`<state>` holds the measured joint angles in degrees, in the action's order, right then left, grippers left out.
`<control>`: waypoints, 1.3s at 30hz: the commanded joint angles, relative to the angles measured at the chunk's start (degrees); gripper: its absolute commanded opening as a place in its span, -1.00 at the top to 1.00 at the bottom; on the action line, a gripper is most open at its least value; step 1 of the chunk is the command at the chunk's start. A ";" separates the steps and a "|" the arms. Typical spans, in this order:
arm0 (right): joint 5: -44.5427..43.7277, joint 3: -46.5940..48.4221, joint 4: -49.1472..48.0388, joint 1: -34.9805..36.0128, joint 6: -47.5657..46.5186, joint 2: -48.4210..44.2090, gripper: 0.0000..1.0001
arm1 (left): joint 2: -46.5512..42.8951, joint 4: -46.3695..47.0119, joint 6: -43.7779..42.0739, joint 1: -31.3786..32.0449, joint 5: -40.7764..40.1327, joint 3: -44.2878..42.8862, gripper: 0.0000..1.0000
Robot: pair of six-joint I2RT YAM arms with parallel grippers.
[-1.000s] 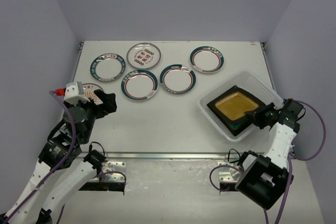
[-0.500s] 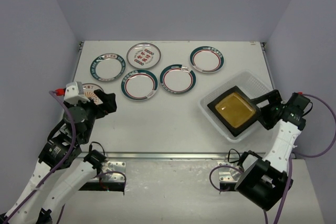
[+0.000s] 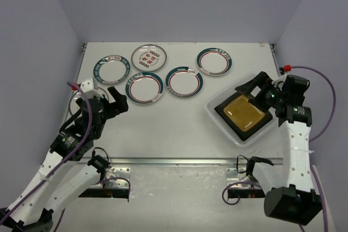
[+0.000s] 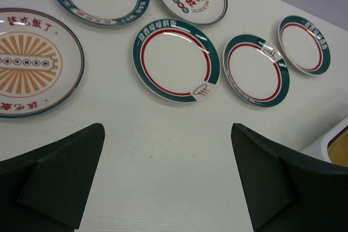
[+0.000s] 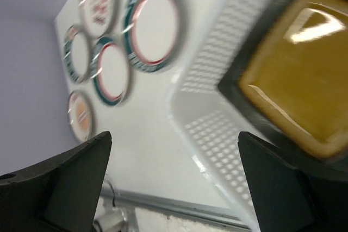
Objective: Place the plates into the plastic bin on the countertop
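Observation:
The amber square plate [image 3: 247, 113] lies in the plastic bin [image 3: 265, 85] at the right of the countertop [image 3: 174, 123]; it also shows in the right wrist view [image 5: 302, 69]. No teal square plate shows. Several round plates lie at the back: a red-motif one [image 3: 149, 57] and teal-rimmed ones [image 3: 111, 69], [image 3: 144, 87], [image 3: 184, 81], [image 3: 214, 61]. The orange-motif plate [image 4: 32, 61] lies at far left. My right gripper [image 3: 251, 86] is open and empty above the bin's far left part. My left gripper [image 3: 117, 104] is open and empty, above bare countertop near the teal-red plate [image 4: 175, 60].
The bin's gridded wall [image 5: 217, 112] is below the right gripper. The countertop's metal front edge [image 3: 174, 161] runs along the near side. Grey walls close in the left, back and right.
My right gripper has let go of the amber plate, which now lies flat in the bin, and has risen and moved back-left. My left arm has shifted forward and right.

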<state>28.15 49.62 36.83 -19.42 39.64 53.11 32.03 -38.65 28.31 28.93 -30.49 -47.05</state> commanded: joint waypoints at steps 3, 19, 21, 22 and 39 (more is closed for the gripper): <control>13.62 6.03 -13.66 16.88 8.00 -2.55 -0.98 | 12.04 11.74 17.25 -0.04 11.73 3.88 -1.00; 28.06 4.25 -18.90 21.23 10.55 -17.69 -0.98 | 51.66 62.12 44.38 -16.01 26.41 18.27 -0.96; 28.33 3.38 -19.06 21.23 10.62 -18.20 -0.98 | 54.97 64.23 45.68 -16.01 26.94 18.37 -0.88; 28.63 3.05 -19.16 21.21 10.68 -18.25 -0.98 | 56.83 65.18 46.51 -16.01 26.64 18.53 -0.79; 24.83 6.51 -15.98 21.21 7.16 -17.83 -0.98 | 55.26 59.15 52.65 -16.18 17.23 22.86 0.96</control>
<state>55.13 52.92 20.43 1.69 49.34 35.43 90.10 20.82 78.32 12.93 -10.04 -26.94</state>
